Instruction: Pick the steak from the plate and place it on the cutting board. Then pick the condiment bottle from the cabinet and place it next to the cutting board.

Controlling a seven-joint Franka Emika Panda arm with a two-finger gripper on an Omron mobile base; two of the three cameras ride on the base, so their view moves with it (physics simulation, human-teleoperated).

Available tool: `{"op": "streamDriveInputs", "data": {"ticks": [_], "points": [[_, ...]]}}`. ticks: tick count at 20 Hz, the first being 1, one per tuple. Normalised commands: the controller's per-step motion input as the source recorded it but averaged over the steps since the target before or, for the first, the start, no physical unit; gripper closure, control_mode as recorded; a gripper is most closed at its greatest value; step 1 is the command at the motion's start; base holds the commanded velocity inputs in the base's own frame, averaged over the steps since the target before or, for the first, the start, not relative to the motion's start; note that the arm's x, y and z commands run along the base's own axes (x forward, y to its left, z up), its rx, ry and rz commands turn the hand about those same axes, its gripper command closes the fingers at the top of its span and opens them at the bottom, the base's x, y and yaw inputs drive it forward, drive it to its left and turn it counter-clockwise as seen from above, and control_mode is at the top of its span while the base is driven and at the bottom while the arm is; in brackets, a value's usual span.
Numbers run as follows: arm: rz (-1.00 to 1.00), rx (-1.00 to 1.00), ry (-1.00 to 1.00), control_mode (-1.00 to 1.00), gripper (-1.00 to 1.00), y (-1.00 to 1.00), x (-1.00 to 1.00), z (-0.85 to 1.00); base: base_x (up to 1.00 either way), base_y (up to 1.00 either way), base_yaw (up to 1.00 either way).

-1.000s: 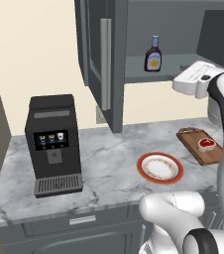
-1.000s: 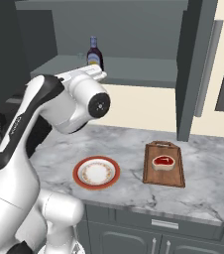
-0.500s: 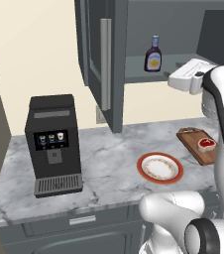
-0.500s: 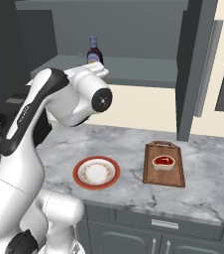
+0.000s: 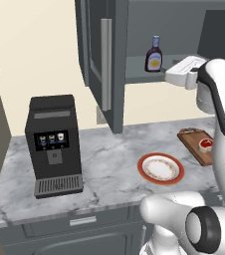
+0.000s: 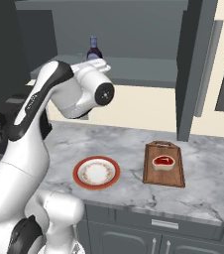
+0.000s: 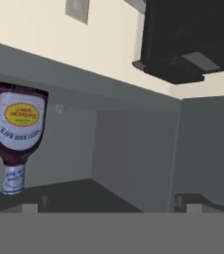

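On the cabinet (image 5: 109, 64) shelf the condiment bottle (image 5: 154, 55) stands upright, with the pincer (image 5: 171, 75) just beside it at shelf level, released and grasping nothing. Down on the bench (image 6: 134, 144), the steak (image 6: 163, 162) lies on the cutting board (image 6: 164, 172), beside the plate (image 6: 96, 172).

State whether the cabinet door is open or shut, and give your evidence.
Open. The cabinet door stands swung out to the side, its handle turned edge-on, so the bottle on the shelf inside is in plain sight.
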Motion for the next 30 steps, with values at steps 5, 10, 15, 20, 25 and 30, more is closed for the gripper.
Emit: {"op": "streamDriveInputs", "data": {"ticks": [5,10,15,20,25,30], "points": [[0.0,0.02,0.0,-1.0,-1.0,0.0,0.21,0.1,0.0,0.0,0.0],[0.0,0.01,0.0,-1.0,-1.0,0.0,0.15,0.1,0.0,0.0,0.0],[0.0,0.01,0.0,-1.0,-1.0,0.0,0.1,0.12,0.0,0.0,0.0],[0.0,0.01,0.0,-1.0,-1.0,0.0,0.08,0.1,0.0,0.0,0.0],[0.0,0.0,0.0,-1.0,-1.0,0.0,0.05,0.06,0.0,0.0,0.0],[0.0,0.0,0.0,-1.0,-1.0,0.0,0.07,0.01,0.0,0.0,0.0]]}}
